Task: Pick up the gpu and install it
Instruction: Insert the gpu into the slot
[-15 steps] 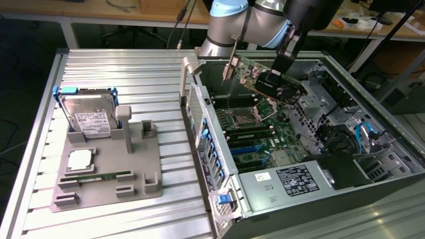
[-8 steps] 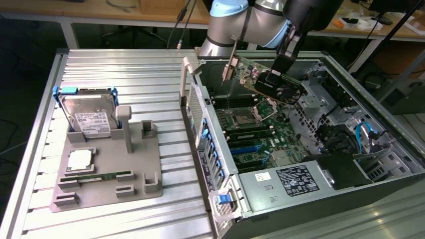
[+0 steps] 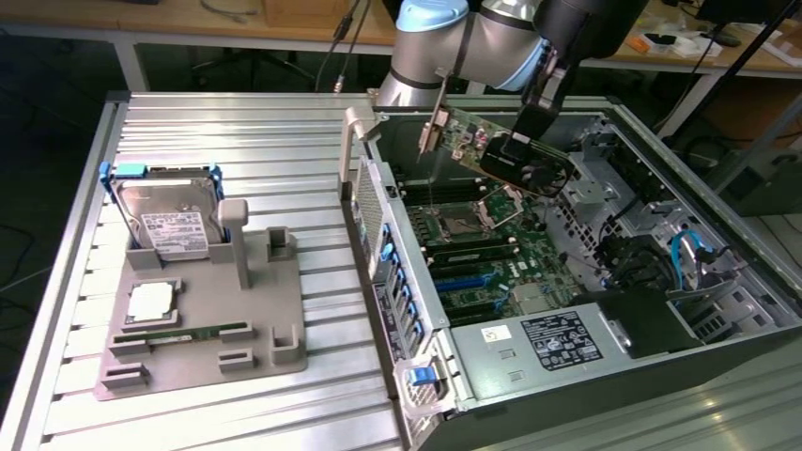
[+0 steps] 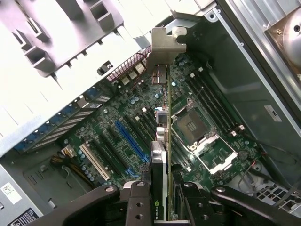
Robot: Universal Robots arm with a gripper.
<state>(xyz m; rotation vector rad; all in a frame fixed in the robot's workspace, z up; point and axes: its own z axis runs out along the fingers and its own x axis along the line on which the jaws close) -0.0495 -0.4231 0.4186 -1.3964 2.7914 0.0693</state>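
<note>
Gripper jaws closed on gpu, tilted, upper centre of exterior view; motherboard lower in frame, apart.

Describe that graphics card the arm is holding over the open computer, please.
The gpu is a thin green circuit board with a black cooler on one face and a silver metal bracket at one end. It hangs tilted above the motherboard inside the open case, not yet seated in a slot. The gripper is clamped on its edge; nothing else seems to touch it.
</note>
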